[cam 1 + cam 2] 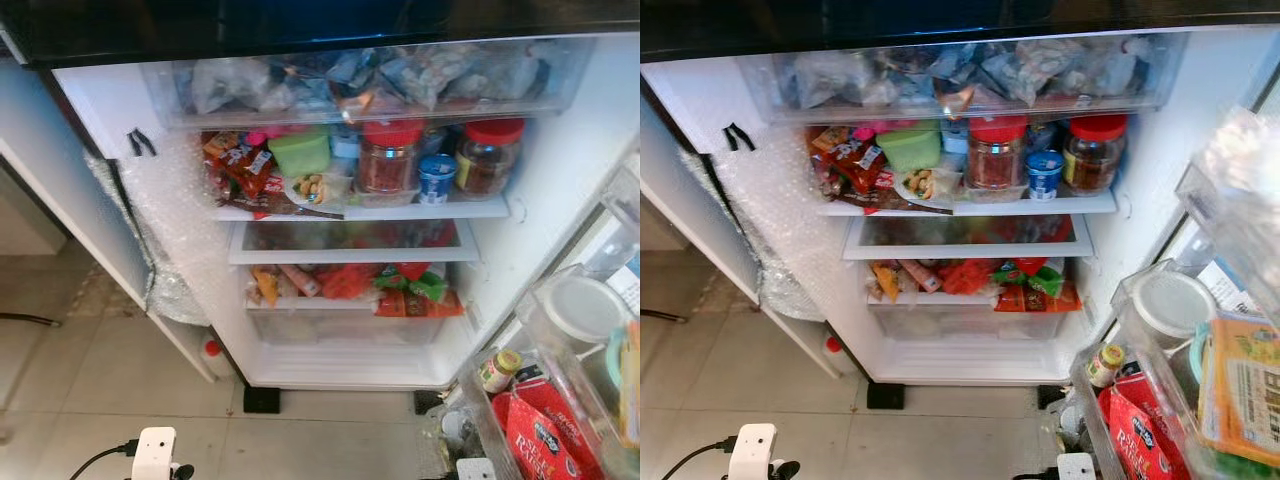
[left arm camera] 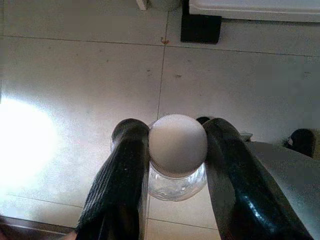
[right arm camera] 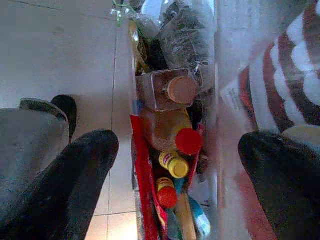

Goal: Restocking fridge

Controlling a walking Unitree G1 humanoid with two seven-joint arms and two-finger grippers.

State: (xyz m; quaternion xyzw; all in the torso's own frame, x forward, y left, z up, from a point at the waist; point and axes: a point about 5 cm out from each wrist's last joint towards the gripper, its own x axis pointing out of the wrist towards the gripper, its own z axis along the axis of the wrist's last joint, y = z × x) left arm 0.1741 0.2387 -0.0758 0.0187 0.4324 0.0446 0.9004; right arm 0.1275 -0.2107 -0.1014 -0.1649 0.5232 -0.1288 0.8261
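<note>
White plastic caps the small clear jar (image 2: pixel 177 152) that the left gripper (image 2: pixel 176 150) clamps between its two black fingers, above the pale tiled floor (image 2: pixel 75 75) just in front of the open white fridge (image 1: pixel 90 95). Beside that fridge's door shelf (image 3: pixel 216 100) of bottles, the right gripper (image 3: pixel 180 145) hangs with its fingers spread wide, holding nothing.

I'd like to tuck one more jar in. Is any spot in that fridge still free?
The bottom drawer under the snack packets looks mostly bare. The jar shelf and top bin are packed. The left gripper grips a white-capped jar.
</note>
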